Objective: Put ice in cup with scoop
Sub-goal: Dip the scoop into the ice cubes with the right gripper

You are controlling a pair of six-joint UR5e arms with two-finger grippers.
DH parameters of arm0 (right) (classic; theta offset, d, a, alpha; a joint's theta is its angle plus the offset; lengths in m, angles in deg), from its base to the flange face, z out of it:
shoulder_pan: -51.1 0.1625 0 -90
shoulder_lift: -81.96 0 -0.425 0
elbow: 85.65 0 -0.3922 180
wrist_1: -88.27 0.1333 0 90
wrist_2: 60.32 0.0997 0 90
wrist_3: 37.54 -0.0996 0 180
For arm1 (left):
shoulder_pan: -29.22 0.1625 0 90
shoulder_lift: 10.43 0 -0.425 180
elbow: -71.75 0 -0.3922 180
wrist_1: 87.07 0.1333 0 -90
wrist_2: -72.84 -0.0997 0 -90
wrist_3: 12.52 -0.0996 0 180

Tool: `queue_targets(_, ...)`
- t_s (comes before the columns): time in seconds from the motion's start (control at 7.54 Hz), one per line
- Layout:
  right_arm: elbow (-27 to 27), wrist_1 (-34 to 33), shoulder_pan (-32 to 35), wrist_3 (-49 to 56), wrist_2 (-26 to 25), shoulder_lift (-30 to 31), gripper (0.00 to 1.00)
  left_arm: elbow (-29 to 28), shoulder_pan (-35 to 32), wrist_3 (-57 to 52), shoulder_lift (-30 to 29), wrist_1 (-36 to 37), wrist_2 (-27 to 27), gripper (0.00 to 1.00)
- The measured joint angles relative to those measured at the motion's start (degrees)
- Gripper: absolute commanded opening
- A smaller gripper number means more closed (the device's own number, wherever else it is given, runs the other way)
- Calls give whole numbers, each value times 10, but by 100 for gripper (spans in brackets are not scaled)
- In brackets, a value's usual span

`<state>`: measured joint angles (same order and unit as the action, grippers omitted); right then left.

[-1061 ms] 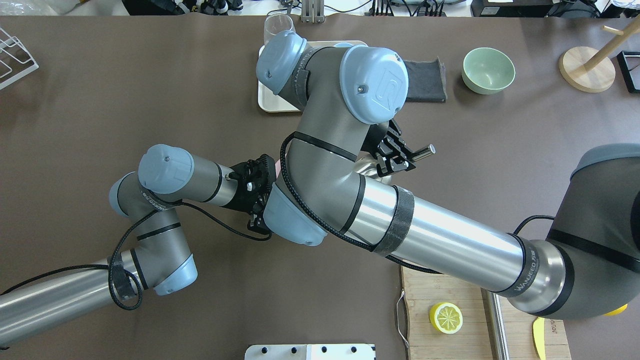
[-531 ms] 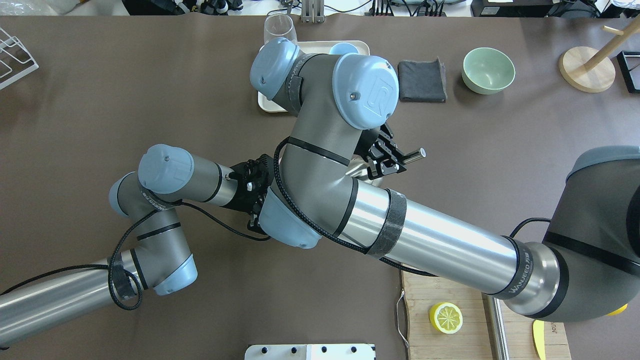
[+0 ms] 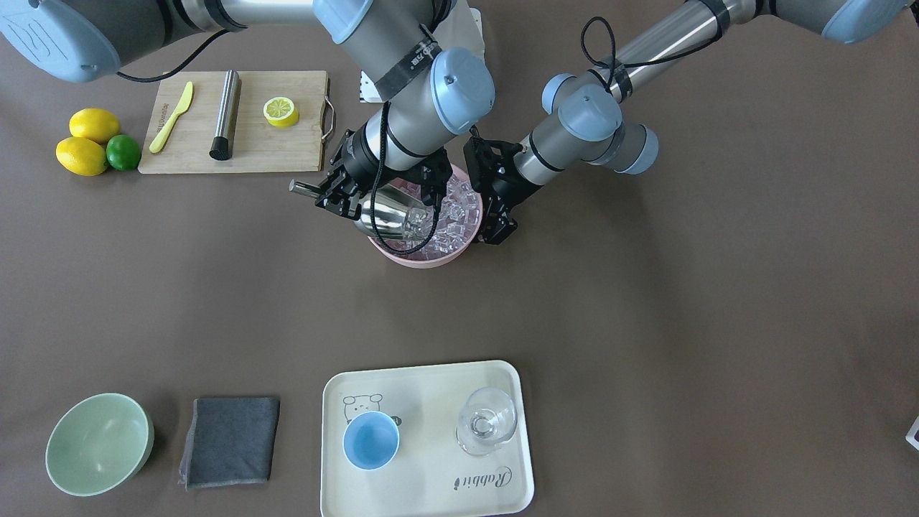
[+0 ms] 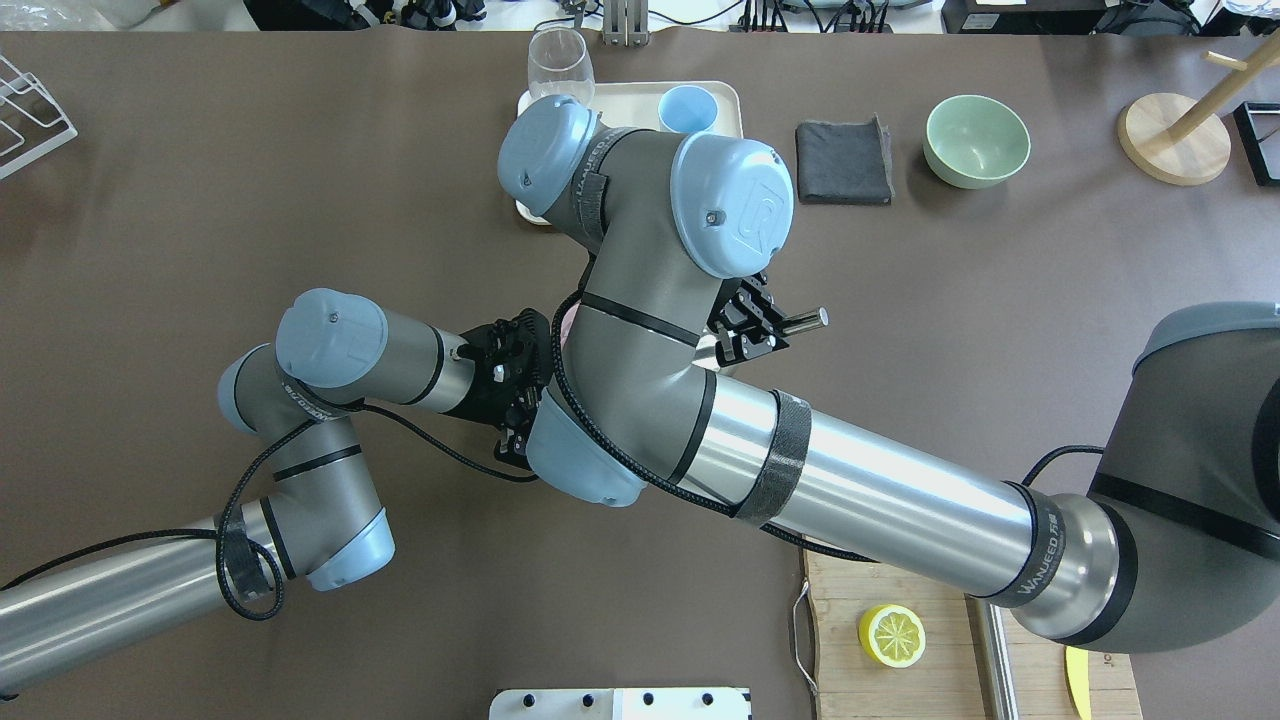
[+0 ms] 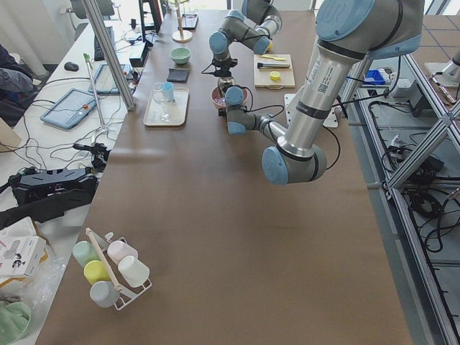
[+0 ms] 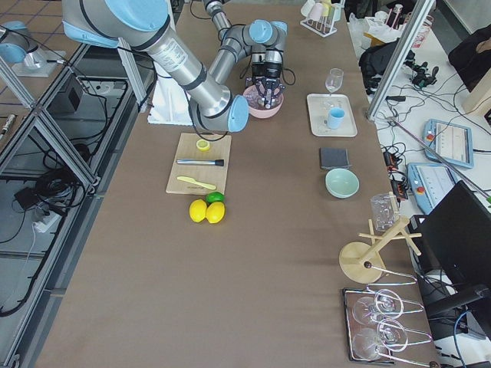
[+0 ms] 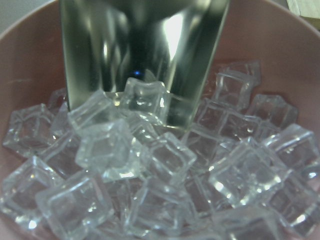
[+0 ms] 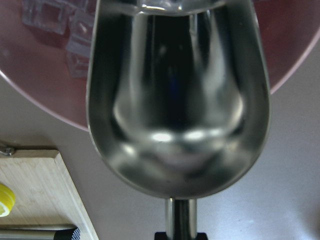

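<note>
Overhead exterior, scoop [image 4: 806, 319] shifted leftward, cup [image 4: 688, 108] uncovered

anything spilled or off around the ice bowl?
Nothing stands out. The clear ice cubes all sit inside the pink bowl, none on the table; the light-blue cup stands upright on its cream tray.

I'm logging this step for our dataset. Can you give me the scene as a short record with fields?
right gripper: shut on the handle of the scoop
scoop: mouth dug into the ice
ice: heaped in the pink bowl
left gripper: at the pink bowl's rim; grip unclear
cup: empty, upright on the tray, beside a clear glass
</note>
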<state>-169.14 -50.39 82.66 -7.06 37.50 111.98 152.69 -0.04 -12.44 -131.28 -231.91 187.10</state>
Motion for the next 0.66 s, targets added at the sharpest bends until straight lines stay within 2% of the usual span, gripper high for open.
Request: queue_targets(0.66,-5,65,0,-41,9,20,0,0,0,0,1,0,2,98)
